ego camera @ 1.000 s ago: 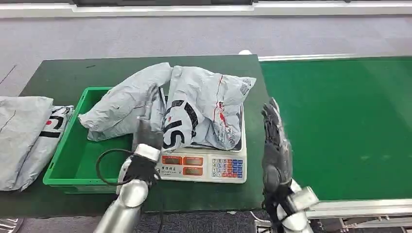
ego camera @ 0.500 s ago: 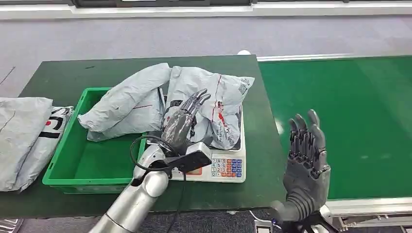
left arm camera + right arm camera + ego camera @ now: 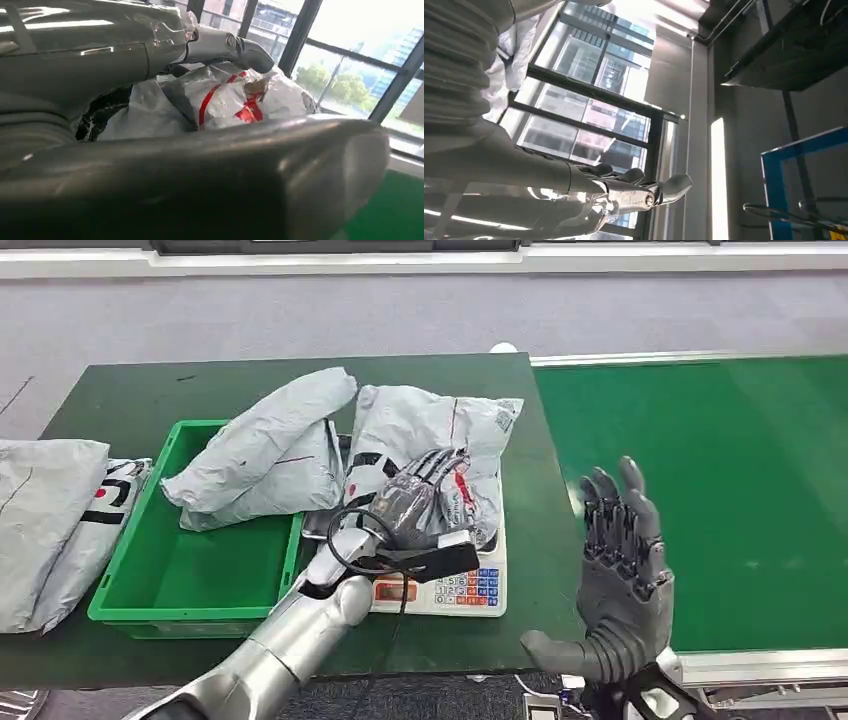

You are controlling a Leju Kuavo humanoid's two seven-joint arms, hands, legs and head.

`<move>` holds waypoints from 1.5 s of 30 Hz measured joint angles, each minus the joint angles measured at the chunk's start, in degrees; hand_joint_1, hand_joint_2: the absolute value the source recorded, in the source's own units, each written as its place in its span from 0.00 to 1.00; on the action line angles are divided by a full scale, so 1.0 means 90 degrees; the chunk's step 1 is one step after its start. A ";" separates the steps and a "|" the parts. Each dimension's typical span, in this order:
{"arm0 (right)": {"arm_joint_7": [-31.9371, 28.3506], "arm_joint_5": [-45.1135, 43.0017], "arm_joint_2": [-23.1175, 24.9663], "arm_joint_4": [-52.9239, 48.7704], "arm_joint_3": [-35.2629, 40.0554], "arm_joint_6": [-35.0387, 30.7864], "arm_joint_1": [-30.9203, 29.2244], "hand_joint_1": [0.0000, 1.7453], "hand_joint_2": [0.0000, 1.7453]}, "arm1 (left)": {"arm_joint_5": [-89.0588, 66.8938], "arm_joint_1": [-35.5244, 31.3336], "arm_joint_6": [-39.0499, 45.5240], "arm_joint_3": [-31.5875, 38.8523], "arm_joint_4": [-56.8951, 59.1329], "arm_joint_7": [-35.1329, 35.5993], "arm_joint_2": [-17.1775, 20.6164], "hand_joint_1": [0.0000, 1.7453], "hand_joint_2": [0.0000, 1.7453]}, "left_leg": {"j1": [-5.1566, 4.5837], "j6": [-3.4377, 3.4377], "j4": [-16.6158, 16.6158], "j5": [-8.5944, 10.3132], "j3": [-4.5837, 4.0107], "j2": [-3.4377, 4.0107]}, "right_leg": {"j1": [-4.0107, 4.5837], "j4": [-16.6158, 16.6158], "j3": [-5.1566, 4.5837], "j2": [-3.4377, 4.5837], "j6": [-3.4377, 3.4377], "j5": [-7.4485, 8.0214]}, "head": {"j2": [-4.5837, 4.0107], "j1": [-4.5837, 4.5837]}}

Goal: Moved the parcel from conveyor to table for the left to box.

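A grey parcel (image 3: 430, 425) with black and red print lies on a white scale (image 3: 455, 592) in the middle of the dark green table (image 3: 150, 390). My left hand (image 3: 420, 502) lies on its near half, fingers stretched out across the bag. In the left wrist view the fingers (image 3: 220, 45) reach over the crinkled parcel (image 3: 225, 100) and the thumb sits blurred in front. My right hand (image 3: 620, 560) is raised by the table's right edge, fingers apart and holding nothing; in the right wrist view its fingers (image 3: 634, 192) point at the windows.
A green box (image 3: 200, 575) stands left of the scale, with a second grey parcel (image 3: 260, 455) draped over its far right corner. More grey parcels (image 3: 50, 510) lie at the table's left end. The green conveyor (image 3: 720, 490) runs along the right.
My left hand has swung from the box's front corner onto the parcel on the scale. My right hand has turned from edge-on and risen with its fingers spread.
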 measured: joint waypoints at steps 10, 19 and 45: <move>0.0002 -0.0029 0.0002 0.0333 0.0177 0.0216 -0.0516 0.00 1.00 | -0.0783 -0.1222 0.0527 -0.0005 0.1371 0.1403 -0.0321 0.00 1.00 | 0.0000 0.0000 0.0000 0.0013 -0.0003 -0.0003 | 0.0000 0.0004 0.0001 -0.0001 0.0001 0.0012 | 0.0000 0.0000; 0.0002 -0.0248 0.0109 0.1062 0.0629 -0.0479 -0.1251 0.00 1.00 | -0.1929 -0.2212 0.0906 -0.0005 0.2432 0.3100 -0.0326 0.00 1.00 | 0.0000 -0.0006 0.0000 0.0022 -0.0005 -0.0009 | 0.0001 0.0011 -0.0001 -0.0004 0.0000 0.0016 | 0.0000 0.0000; 0.0002 -0.0335 0.0240 0.1542 0.1032 -0.0534 -0.1603 0.00 1.00 | -0.2181 -0.2521 0.0908 -0.0002 0.2927 0.3459 -0.0090 0.00 1.00 | 0.0000 -0.0006 0.0000 0.0022 -0.0010 -0.0019 | -0.0001 0.0013 -0.0005 -0.0013 0.0000 0.0015 | 0.0000 0.0000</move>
